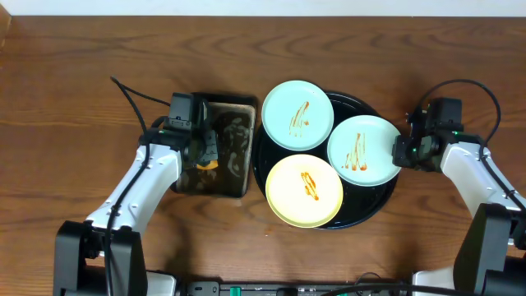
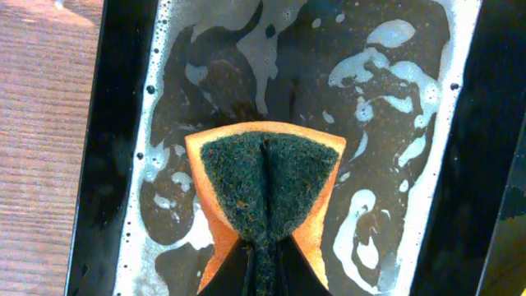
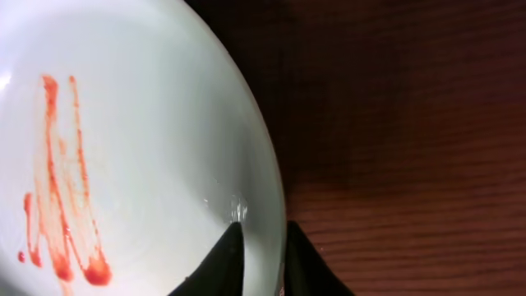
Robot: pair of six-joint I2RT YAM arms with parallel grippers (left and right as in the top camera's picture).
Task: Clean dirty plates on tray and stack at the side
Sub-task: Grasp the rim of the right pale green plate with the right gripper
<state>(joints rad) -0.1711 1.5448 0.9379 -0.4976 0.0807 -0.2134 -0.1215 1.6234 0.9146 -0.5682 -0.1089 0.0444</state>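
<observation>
Three sauce-streaked plates lie on the round black tray (image 1: 368,207): a mint-blue one at the back (image 1: 297,115), a mint-blue one at the right (image 1: 363,150), and a pale yellow one at the front (image 1: 304,190). My right gripper (image 1: 400,153) is closing on the rim of the right mint-blue plate (image 3: 123,148); its fingers (image 3: 263,247) straddle the edge. My left gripper (image 1: 207,148) is shut on a folded orange sponge with a dark green scrub face (image 2: 267,185), held over the soapy rectangular pan (image 2: 107,164).
The dark rectangular pan (image 1: 238,177) with soapy water sits left of the tray, touching its rim area. Bare wooden table (image 1: 82,99) spreads to the left, right and front. Cables trail behind both arms.
</observation>
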